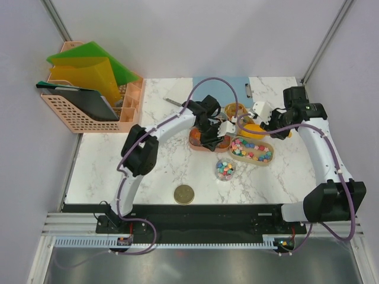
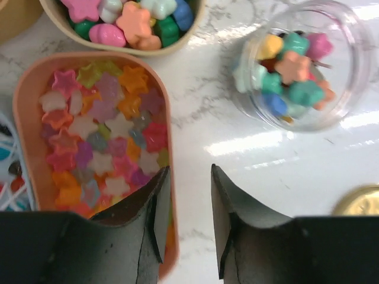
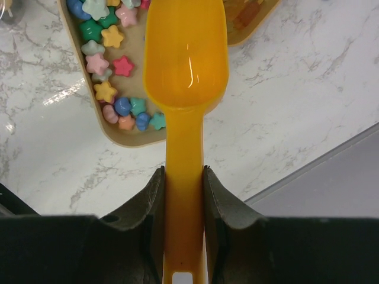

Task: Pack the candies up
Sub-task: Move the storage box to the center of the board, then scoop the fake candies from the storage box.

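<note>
Pastel star candies [image 3: 105, 59] lie in a tan tray [image 1: 251, 151], also at the top of the left wrist view [image 2: 130, 23]. Orange-red and translucent stars [image 2: 100, 130] fill an orange tray [image 1: 207, 142]. A clear jar [image 2: 293, 71] of pastel candies stands on the marble in front of the trays [image 1: 225, 170]. My left gripper [image 2: 186, 177] is open and empty, with its left finger over the orange tray's rim; it also shows in the top view [image 1: 210, 137]. My right gripper [image 3: 183, 174] is shut on the handle of the orange scoop [image 3: 186, 53]. The scoop's bowl is empty above the tan tray's end.
A third tray [image 1: 235, 110] sits behind the others. A round gold lid [image 1: 184, 194] lies near the front edge and also shows in the left wrist view [image 2: 361, 204]. A pink file basket [image 1: 89, 112] with folders stands at the back left. A blue sheet [image 1: 228, 89] lies at the back.
</note>
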